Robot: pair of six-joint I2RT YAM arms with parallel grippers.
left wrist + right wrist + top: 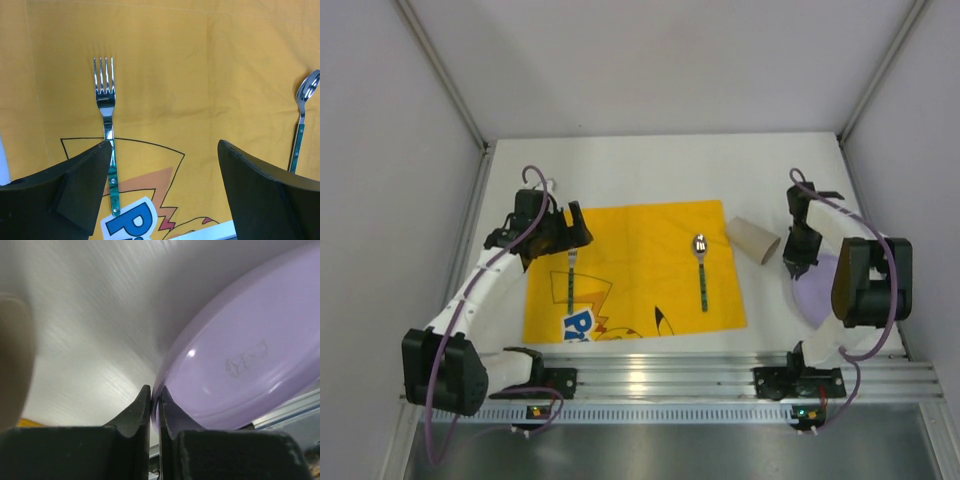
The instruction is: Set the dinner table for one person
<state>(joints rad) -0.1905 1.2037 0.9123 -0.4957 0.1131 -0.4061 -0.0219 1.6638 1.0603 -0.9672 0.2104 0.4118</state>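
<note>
Only the right wrist view shows the right pincer (155,394) nipping the rim of the glossy lilac round plate (240,355) — the left pincer (164,147) gapes wide.

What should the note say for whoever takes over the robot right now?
The left gripper is open, holds nothing and hovers over the fork.
The right gripper is shut on the rim of the purple plate, at the right side of the white table, off the mat.
Done: the fork lies on the left of the yellow placemat and the spoon on its right.
Left: the plate probably goes between them. The tan cup lies on its side by the mat's far right corner and likely needs standing up.
</note>
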